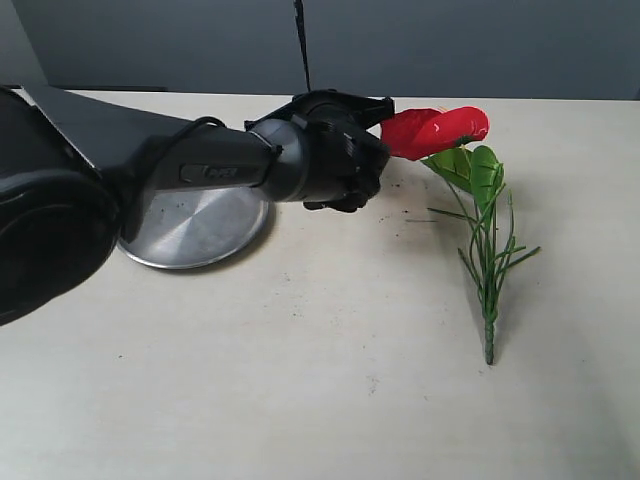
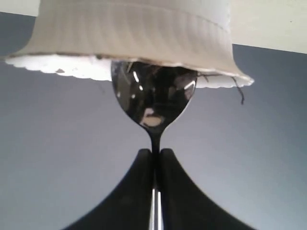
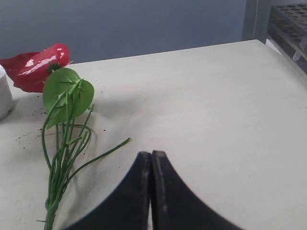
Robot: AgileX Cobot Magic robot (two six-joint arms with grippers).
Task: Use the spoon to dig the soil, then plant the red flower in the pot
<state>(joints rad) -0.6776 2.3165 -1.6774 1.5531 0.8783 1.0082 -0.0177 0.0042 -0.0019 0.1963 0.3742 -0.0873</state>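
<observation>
My left gripper [image 2: 154, 152] is shut on the thin handle of the silver spoon [image 2: 153, 98]. The spoon's bowl is at the wavy rim of the white pot [image 2: 134, 33]. In the exterior view my left gripper [image 1: 345, 150] covers the pot and the spoon's bowl. The soil inside the pot is hidden; a few dark crumbs [image 3: 29, 135] lie on the table. The red flower [image 1: 435, 130] lies flat beside the left gripper, with its green stem [image 1: 488, 300] pointing toward the front. My right gripper [image 3: 152, 154] is shut and empty near the stem [image 3: 60, 167]; the exterior view does not show it.
A round steel plate [image 1: 195, 230] sits on the table under the left arm. A metal rack [image 3: 290, 21] stands past the table's edge in the right wrist view. A grey wall runs behind the table.
</observation>
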